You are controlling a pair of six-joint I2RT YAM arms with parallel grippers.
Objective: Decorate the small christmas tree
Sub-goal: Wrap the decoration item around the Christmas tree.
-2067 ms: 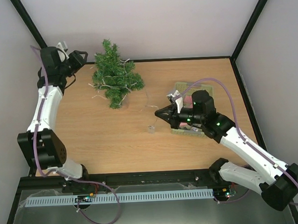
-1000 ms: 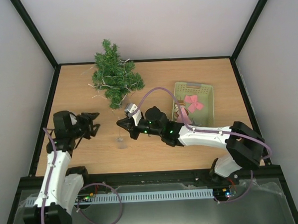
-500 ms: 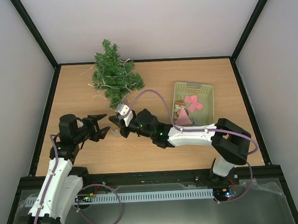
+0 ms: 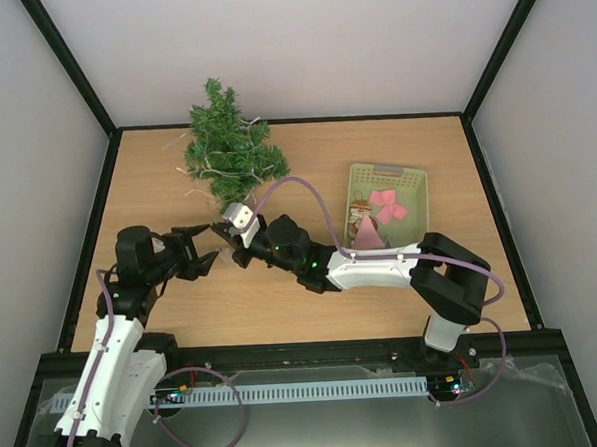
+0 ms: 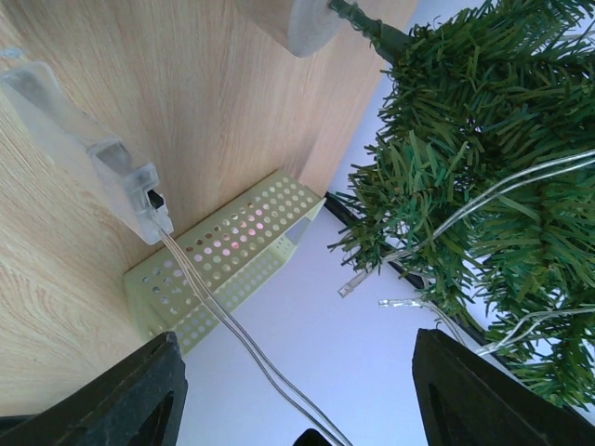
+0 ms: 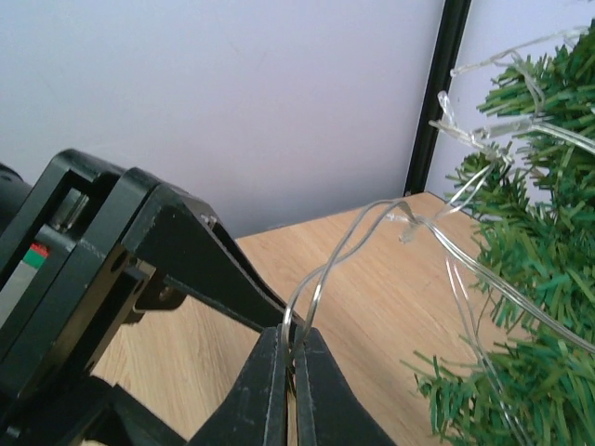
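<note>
The small christmas tree lies at the back left of the table, with a clear light string wound through its branches. My right gripper is shut on a loop of the string's wire, just left of the tree's base. My left gripper faces it from the left, open and close to its tip. In the left wrist view the wire runs between the wide-apart fingers untouched, and leads up to the clear battery box by the tabletop.
A pale green basket at the right holds a pink bow and other ornaments. The right arm stretches across the middle of the table. Black frame rails border the table.
My right gripper has carried the wire further left and back, up to the left gripper. The left gripper has stayed open.
</note>
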